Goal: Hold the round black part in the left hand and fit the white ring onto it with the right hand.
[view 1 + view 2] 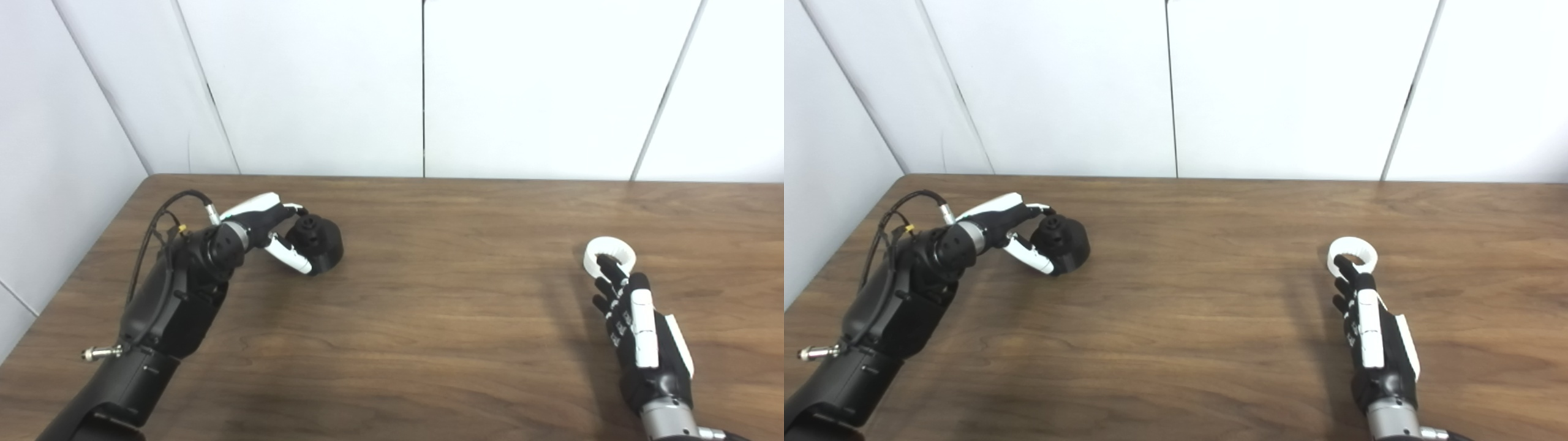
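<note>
Black round part [316, 244] and white ring [608, 254] lie far apart on the wooden table [441, 318], one at each hand.

Left of the ring, well across the table, the left hand [269, 229] spreads its fingers around the part, touching it; whether it grips is unclear. The right hand [637, 331] hovers just this side of the ring, fingers outstretched, one fingertip well above its hole, grasping nothing.

Seen above the tabletop [429, 318]: two black forearms with silver wrist collars. Each robot hand, left [269, 236] and right [640, 334], is black with glossy white plates. The left forearm carries looping black cables [156, 223], a yellow tag and a silver connector plug [101, 352].
</note>
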